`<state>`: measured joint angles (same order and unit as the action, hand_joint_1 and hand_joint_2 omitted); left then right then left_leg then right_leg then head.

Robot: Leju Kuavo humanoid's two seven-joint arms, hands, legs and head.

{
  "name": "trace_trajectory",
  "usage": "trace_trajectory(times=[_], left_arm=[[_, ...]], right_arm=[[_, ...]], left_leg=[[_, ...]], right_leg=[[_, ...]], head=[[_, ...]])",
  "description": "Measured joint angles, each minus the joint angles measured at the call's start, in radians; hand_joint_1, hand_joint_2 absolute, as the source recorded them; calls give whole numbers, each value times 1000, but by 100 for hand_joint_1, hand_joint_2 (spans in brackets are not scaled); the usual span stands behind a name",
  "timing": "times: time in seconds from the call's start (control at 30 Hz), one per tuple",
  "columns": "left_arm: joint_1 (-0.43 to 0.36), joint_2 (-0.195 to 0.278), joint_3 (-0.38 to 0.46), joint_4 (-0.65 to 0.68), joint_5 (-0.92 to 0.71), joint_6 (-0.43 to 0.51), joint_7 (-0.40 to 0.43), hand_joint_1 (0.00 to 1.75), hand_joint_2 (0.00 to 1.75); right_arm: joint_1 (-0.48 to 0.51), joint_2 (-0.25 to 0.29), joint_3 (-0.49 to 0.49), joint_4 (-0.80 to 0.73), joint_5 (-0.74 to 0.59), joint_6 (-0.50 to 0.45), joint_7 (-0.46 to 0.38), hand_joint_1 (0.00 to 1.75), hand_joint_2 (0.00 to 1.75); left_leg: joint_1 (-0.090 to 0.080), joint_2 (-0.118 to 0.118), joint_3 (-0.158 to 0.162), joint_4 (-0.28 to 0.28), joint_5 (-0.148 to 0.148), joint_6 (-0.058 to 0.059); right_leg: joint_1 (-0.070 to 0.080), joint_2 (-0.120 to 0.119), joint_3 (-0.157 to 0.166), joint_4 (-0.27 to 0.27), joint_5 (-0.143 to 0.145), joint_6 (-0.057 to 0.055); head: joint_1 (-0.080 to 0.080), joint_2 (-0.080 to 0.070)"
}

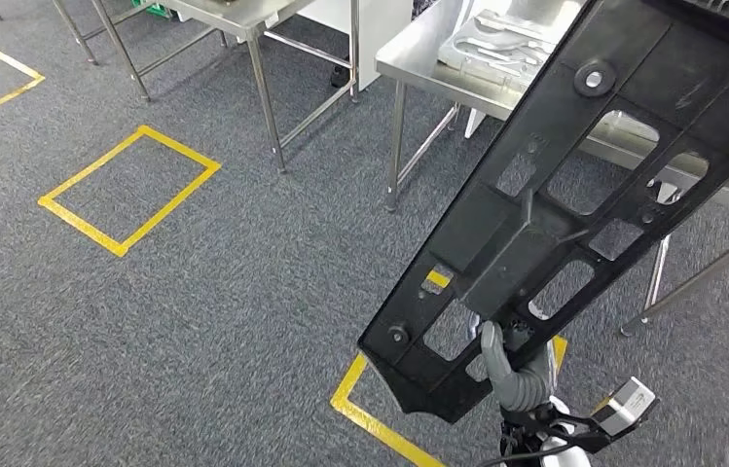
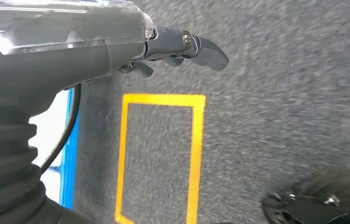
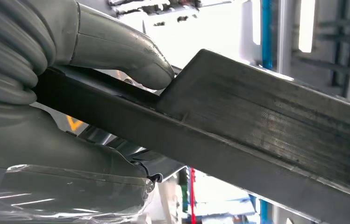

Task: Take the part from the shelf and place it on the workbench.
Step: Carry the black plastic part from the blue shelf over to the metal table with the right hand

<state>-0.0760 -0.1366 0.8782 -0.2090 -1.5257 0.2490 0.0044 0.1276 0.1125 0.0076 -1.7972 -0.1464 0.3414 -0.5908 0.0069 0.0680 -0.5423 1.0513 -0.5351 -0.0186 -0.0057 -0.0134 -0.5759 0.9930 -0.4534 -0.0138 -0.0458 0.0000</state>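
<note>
Transport was the step in hand: the long black plastic part with rectangular cut-outs and round bosses (image 1: 574, 204) was off the shelf and up in the air, slanting from near centre toward the far right, its raised upper end partly blocking the view of the stainless-steel workbench (image 1: 419, 70) at the right. The robot's right hand (image 1: 516, 375) gripped the part at its lower end; the right wrist view showed the thick grey thumb (image 3: 131, 56) pressed on one face of the part's flat edge, with the rest of the hand closed underneath. The left hand (image 2: 182, 46) hung above the grey carpet, holding nothing, its dark fingers loosely curled. A yellow tape rectangle (image 1: 131, 190) lay on the floor to the left, another partly hidden under the part. To carry this well, the robot would probably need to keep the single-ended grip firm, since the long overhang could lever the part out of the fingers, and to move slowly toward the bench. The light moulded parts (image 1: 496, 44) already lying on the bench top looked like something to avoid when lowering; a flat, level set-down on bare steel seemed safest before the fingers let go.
</note>
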Motion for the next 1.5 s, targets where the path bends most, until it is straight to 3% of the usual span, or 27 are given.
trace_trajectory(times=[0.07,0.1,0.17,0.23,0.3,0.37,0.43,0.5,0.57,0.63,0.67,0.7,0.77,0.83,0.87,0.93,0.97,1.03,1.07,1.13,1.2,1.23,1.3,1.37,1.4,1.43,1.5], left_arm=[[2,0,0,0,0,-1,1,0,175],[3,0,0,0,0,-2,3,0,175],[6,0,0,0,1,-3,6,0,175],[7,0,0,0,2,-3,7,0,175],[7,0,0,0,4,-4,6,0,175],[6,-2,0,0,6,-5,1,0,175],[3,-6,0,0,8,-6,-8,0,175],[3,-11,-1,0,7,-6,-16,0,175],[5,-14,-1,0,6,-6,-20,0,175],[8,-14,-1,0,6,-6,-21,0,175],[9,-14,-1,0,7,-6,-22,0,175],[9,-14,-1,0,7,-6,-22,0,175],[8,-14,-1,0,8,-6,-23,0,175],[7,-14,-1,0,8,-6,-24,0,175],[6,-14,-1,0,9,-6,-25,0,175],[4,-14,-1,0,9,-6,-26,0,175],[3,-14,-1,0,9,-6,-27,0,175],[2,-13,-2,0,10,-7,-28,0,175],[2,-13,-1,0,11,-8,-29,0,175],[4,-13,-1,0,14,-9,-30,0,175],[6,-13,-1,0,16,-9,-31,0,175],[6,-13,-1,0,17,-9,-31,0,175],[6,-14,-1,0,19,-9,-32,0,175],[4,-15,-1,0,24,-9,-33,0,175],[3,-15,-1,0,26,-9,-33,0,175],[1,-17,0,0,28,-9,-32,0,175],[0,-20,0,0,30,-8,-30,0,175]], right_arm=[[0,0,-1,-1,0,0,0,175,175],[0,0,-1,-1,0,1,0,175,175],[2,0,-1,-1,0,1,1,175,175],[3,0,-1,-1,0,1,1,175,175],[3,-1,-1,-1,0,2,1,175,175],[3,-1,-1,-2,0,2,1,175,175],[5,-3,-1,-3,1,1,1,175,175],[6,-5,-2,-6,1,1,1,175,175],[5,-7,-2,-9,1,1,1,175,175],[6,-8,-2,-9,1,1,2,175,175],[7,-9,-2,-9,1,1,2,175,175],[8,-9,-2,-9,1,1,3,175,175],[7,-10,-2,-9,1,1,4,175,175],[4,-11,-2,-10,2,2,5,175,175],[2,-11,-2,-11,3,2,5,175,175],[1,-13,-3,-12,3,2,6,175,175],[0,-14,-3,-12,4,2,6,175,175],[-4,-15,-3,-13,5,2,8,175,175],[-6,-15,-3,-13,6,2,8,175,175],[-7,-16,-3,-13,9,2,12,175,175],[-7,-16,-3,-13,13,2,18,175,175],[-7,-16,-3,-13,14,2,20,175,175],[-9,-16,-3,-13,15,3,21,175,175],[-11,-16,-3,-13,15,3,22,175,175],[-12,-16,-2,-14,15,3,22,175,175],[-13,-16,-2,-14,15,3,22,175,175],[-15,-16,-2,-16,15,2,14,175,175]], left_leg=[[3,-45,-60,129,-67,-4],[4,-54,-92,195,-92,-5],[4,-60,-116,233,-84,-6],[5,-75,-72,121,-8,-2],[9,-118,-21,-2,43,5],[9,-139,-7,-38,47,12],[8,-119,-4,-44,52,23],[11,-96,-2,-52,57,37],[10,-70,-1,-56,57,45],[7,-42,-1,-56,55,47],[6,-29,0,-55,53,46],[6,-18,2,-55,51,45],[4,3,10,-55,46,39],[-1,19,17,-54,39,30],[-3,27,19,-55,37,25],[-4,41,25,-57,32,14],[-4,32,26,-50,24,9],[-1,-15,0,17,-20,2],[0,-40,-29,82,-53,0],[1,-59,-95,210,-98,-4],[2,-63,-111,219,-69,-3],[3,-69,-92,165,-29,-2],[7,-107,-40,30,37,5],[8,-135,-16,-33,54,14],[7,-132,-15,-37,52,19],[7,-124,-14,-38,55,26],[8,-108,-12,-46,61,41]], right_leg=[[-2,20,1,-1,1,-7],[-1,32,0,0,1,-8],[0,60,1,3,0,-7],[-1,89,3,8,-3,-4],[0,113,0,14,-6,4],[-1,132,-9,18,-3,15],[-4,146,-15,18,-1,28],[-2,108,-34,57,-28,39],[-1,45,-93,177,-91,46],[-6,21,-153,295,-133,52],[-8,18,-158,306,-127,53],[-9,13,-141,273,-102,53],[-5,-23,-61,126,-37,46],[4,-55,-7,24,-7,34],[8,-57,-3,12,-9,28],[6,-33,-3,9,-6,19],[3,-21,-1,4,-4,13],[-5,-1,5,-4,1,2],[-5,10,6,-4,2,-2],[-4,37,5,-2,1,-5],[-3,67,6,2,-1,-4],[-3,81,7,5,-3,-2],[-3,107,6,12,-7,5],[-3,128,-2,17,-7,16],[-3,138,-6,17,-5,23],[-5,142,-9,16,-4,30],[-5,103,-20,39,-20,40]], head=[[0,0],[0,0],[0,0],[0,0],[0,0],[0,0],[0,0],[0,0],[0,0],[0,0],[0,0],[0,0],[0,0],[0,0],[0,0],[0,0],[0,0],[0,0],[0,0],[0,0],[0,0],[0,0],[0,0],[0,0],[0,0],[0,0],[0,0]])
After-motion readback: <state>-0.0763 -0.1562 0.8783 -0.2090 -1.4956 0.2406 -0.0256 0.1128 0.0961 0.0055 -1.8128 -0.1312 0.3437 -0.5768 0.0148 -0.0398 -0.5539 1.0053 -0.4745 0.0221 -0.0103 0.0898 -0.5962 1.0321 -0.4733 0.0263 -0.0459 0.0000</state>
